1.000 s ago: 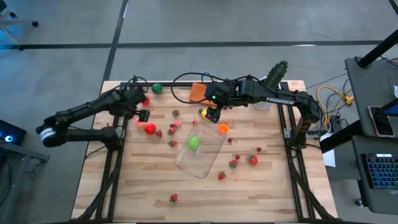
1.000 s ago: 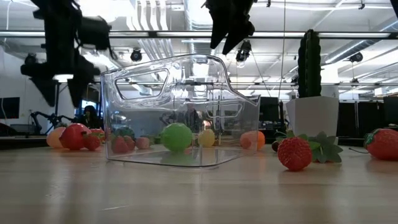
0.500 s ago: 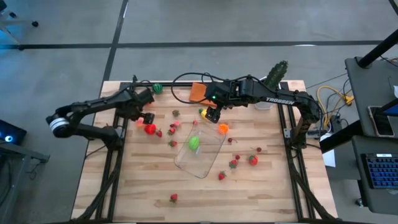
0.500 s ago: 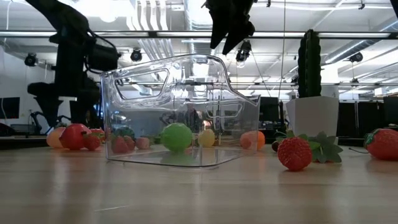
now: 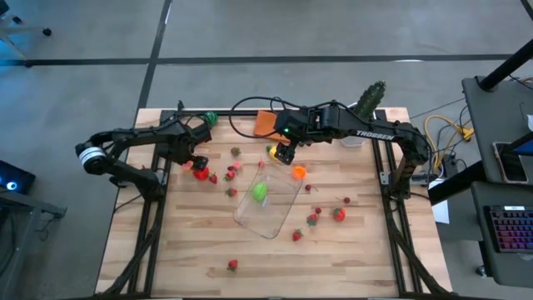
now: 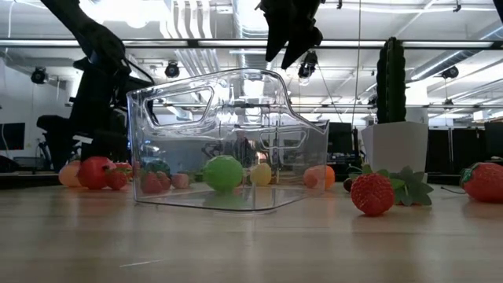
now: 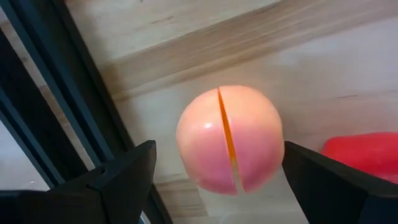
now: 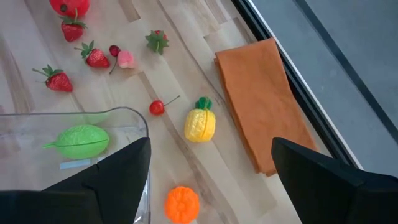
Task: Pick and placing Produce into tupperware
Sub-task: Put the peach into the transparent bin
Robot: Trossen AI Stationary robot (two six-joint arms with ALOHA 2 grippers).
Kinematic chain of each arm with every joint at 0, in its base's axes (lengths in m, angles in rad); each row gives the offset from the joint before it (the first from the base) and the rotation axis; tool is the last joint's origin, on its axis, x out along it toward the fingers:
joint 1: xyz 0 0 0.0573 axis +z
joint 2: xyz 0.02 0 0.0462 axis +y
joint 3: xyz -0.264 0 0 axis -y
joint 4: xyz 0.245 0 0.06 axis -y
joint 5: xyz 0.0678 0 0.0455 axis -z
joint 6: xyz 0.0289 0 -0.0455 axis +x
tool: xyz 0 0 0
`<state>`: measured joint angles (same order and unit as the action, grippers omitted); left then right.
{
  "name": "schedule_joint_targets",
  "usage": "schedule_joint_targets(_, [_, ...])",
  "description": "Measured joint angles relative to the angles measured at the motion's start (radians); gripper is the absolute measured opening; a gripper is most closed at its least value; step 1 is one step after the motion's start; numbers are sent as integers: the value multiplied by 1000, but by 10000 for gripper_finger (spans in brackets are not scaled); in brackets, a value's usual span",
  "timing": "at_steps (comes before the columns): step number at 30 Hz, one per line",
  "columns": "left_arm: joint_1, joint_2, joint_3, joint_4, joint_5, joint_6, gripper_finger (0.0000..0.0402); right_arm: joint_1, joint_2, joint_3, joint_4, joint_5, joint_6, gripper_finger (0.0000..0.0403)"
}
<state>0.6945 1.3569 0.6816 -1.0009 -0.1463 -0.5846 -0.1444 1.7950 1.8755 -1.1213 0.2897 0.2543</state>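
Left jaws: the left gripper [image 7: 214, 186] is low over the table's left side, jaws apart, straddling a pale peach [image 7: 229, 138] with a seam down its middle; only the right-hand finger meets its edge in the left wrist view.
Right jaws: the right gripper [image 8: 211, 180] hangs above the table's far middle, jaws spread wide and empty, over a yellow pineapple [image 8: 199, 124] and an orange fruit [image 8: 182, 204].
Target piece: the peach lies on the table [image 5: 200, 250] near its left edge, just beside a red tomato [image 5: 201, 172], with small strawberries close by.
Tupperware: the clear tupperware [image 5: 268, 202] sits mid-table, well apart from the peach, and holds one green fruit [image 5: 260, 191].
Other produce: strawberries and cherries are scattered around the container; more lie to its right and one sits near the front edge.
Step in hand: judged from the straddle, the left arm is about to close on the peach.
Doing it well: centre the fingers on the peach's widest part and close gently, since a round smooth toy will likely squirt out if pinched off-centre; keep clear of the red tomato.
Bystanders: an orange cloth [image 8: 264, 99] and a cactus [image 5: 371, 98] at the far edge are not part of the job.
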Motion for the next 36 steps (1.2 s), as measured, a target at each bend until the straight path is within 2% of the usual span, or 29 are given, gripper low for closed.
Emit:
schedule_joint_targets(11, [0,-7,-17,73,-18,19,220,0,0,0,1,0,0,327])
schedule_joint_targets(19, [-1,-29,-13,71,9,24,236,0,0,0,0,0,0,326])
schedule_joint_targets(26, [-29,-183,51,85,110,58,229,0,-3,0,0,0,0,326])
schedule_joint_targets(29, [-83,-285,88,138,190,114,226,0,-15,0,-1,0,16,326])
schedule_joint_targets(32, [-161,-380,106,263,302,154,226,0,-30,0,-3,2,27,326])
schedule_joint_targets(36, [-276,-428,103,411,325,157,225,0,-51,0,-4,31,63,326])
